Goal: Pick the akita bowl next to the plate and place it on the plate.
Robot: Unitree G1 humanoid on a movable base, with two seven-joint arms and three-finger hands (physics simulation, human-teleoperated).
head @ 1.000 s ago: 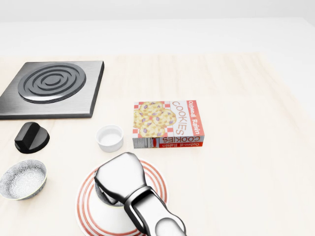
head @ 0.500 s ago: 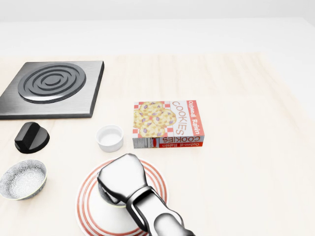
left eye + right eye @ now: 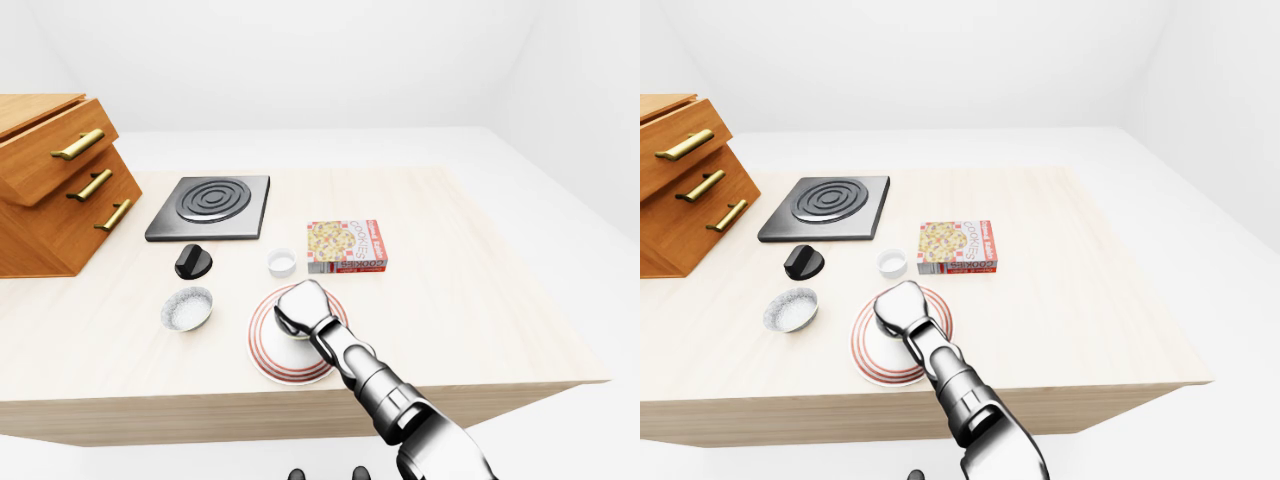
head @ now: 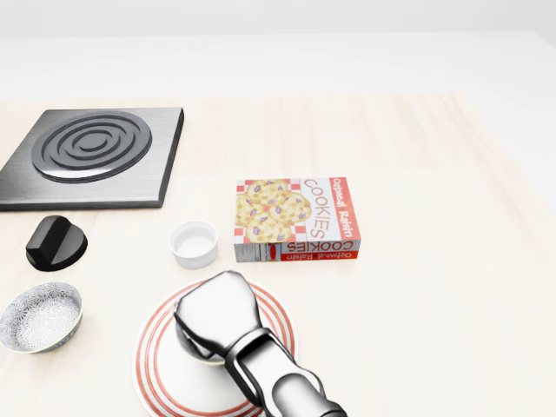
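Note:
The red-ringed white plate (image 4: 155,375) lies near the bottom of the head view. My right hand (image 4: 205,340) hangs over its middle, knuckles up and fingers curled down out of sight. Under the hand a grey rounded rim shows, the akita bowl (image 4: 196,357), held low over the plate's centre. Whether it touches the plate I cannot tell. A second grey patterned bowl (image 4: 39,317) sits on the table to the left of the plate. My left hand is not in any view.
A small white ramekin (image 4: 193,244) and a cookie box (image 4: 295,219) lie just above the plate. At upper left are a black stove plate (image 4: 91,155) and a black knob (image 4: 56,242). A wooden drawer cabinet (image 3: 50,185) stands at the table's left end.
My right hand with the bowl has sunk slightly toward the plate and shifted a little to the right. Everything else stays put.

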